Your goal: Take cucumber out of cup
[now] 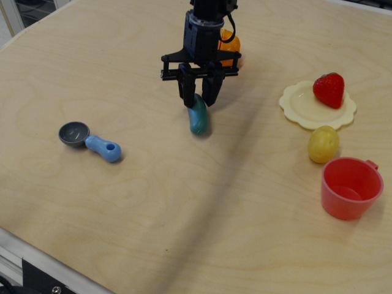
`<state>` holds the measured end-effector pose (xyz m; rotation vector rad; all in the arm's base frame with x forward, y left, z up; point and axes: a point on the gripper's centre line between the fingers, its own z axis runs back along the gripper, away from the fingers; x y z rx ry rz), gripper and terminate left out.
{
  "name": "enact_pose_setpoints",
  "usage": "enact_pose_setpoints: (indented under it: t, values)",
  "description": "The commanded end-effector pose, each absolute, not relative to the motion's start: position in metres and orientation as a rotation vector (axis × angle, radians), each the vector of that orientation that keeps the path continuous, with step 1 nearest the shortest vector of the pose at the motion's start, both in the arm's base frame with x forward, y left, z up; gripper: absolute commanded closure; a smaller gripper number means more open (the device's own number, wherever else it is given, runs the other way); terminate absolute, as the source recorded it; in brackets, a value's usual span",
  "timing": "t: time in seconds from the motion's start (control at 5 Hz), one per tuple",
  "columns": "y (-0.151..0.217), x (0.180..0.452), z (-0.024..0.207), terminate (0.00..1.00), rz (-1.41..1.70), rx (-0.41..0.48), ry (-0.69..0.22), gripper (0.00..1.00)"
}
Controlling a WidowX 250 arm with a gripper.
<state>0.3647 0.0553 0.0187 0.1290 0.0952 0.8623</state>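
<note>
The dark teal-green cucumber (197, 120) is out of the cup, held by its upper end between the fingers of my gripper (199, 100) at the table's centre back. It hangs nearly upright with its lower end at or just above the tabletop; I cannot tell if it touches. The gripper is shut on it. The coral-red cup (350, 187) stands upright and empty at the front right, far from the gripper.
A pale yellow scalloped plate (303, 107) with a red strawberry (329, 89) sits at the right. A yellow toy fruit (323, 144) lies between plate and cup. An orange toy (231, 44) is behind the arm. A blue-handled grey scoop (90, 141) lies at the left.
</note>
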Motion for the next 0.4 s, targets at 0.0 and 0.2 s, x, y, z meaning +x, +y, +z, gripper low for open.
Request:
enact_pose_setpoints:
  t: [0.0,0.2]
  values:
    - [0.055,0.356,0.044,0.0,0.912,0.091,0.011,0.0]
    - [0.054,0.355,0.06,0.0,0.926,0.072,-0.033,0.0]
